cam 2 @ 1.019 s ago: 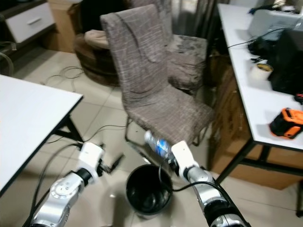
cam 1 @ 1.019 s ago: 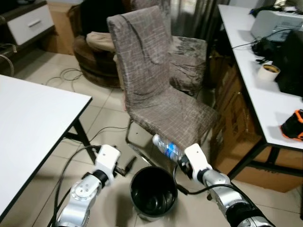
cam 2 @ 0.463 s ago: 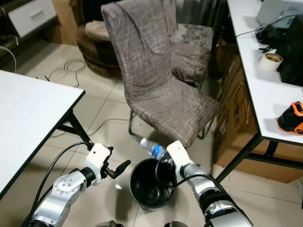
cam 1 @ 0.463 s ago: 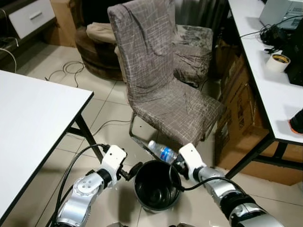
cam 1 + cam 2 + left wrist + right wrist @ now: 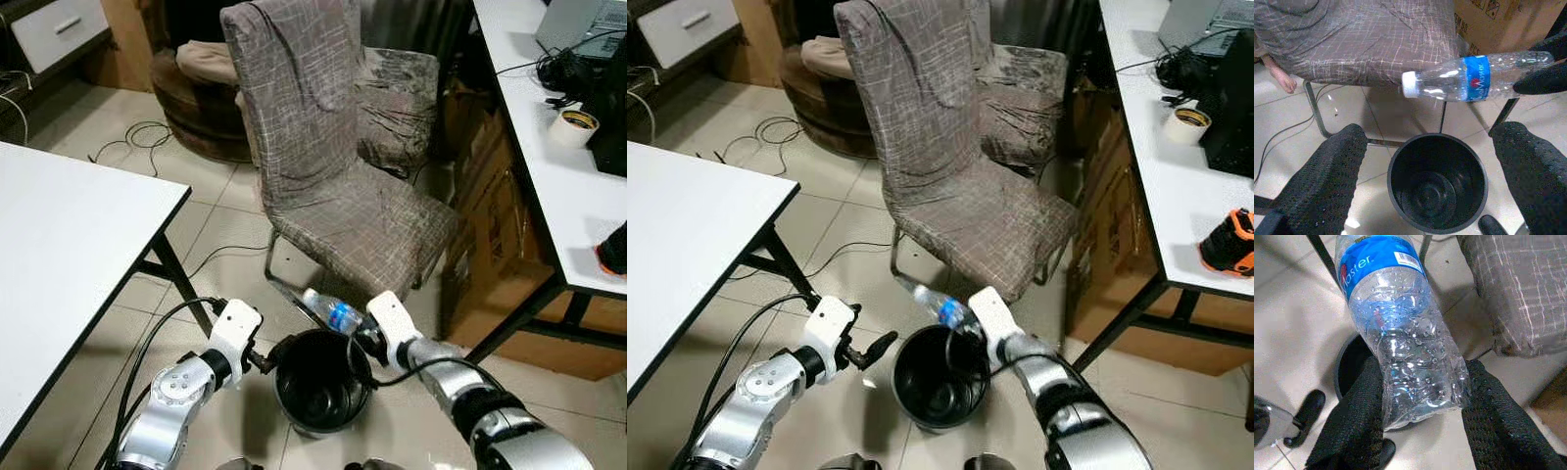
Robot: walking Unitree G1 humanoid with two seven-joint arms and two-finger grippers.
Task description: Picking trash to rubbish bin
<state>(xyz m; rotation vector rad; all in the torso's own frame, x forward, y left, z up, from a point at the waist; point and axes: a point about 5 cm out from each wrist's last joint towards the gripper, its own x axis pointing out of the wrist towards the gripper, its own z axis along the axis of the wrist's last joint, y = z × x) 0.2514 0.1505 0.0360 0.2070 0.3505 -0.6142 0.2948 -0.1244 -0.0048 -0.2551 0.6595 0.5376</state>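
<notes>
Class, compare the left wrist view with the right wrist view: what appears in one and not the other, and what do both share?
Left wrist view: the bottle's white cap, the whole round opening of the black bin, and the left gripper open, its fingers either side of the bin.

Right wrist view: the right gripper shut on the plastic bottle at its base, the barcode on the label.

Both: the bottle with its blue label held above the bin, the chair's patterned seat, tiled floor.

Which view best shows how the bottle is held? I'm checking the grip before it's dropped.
The right wrist view: the right gripper clamps the bottle at its base, one finger on each side. The left wrist view shows the bottle lying sideways above the bin; the eye views show it small, over the bin's rim.
</notes>
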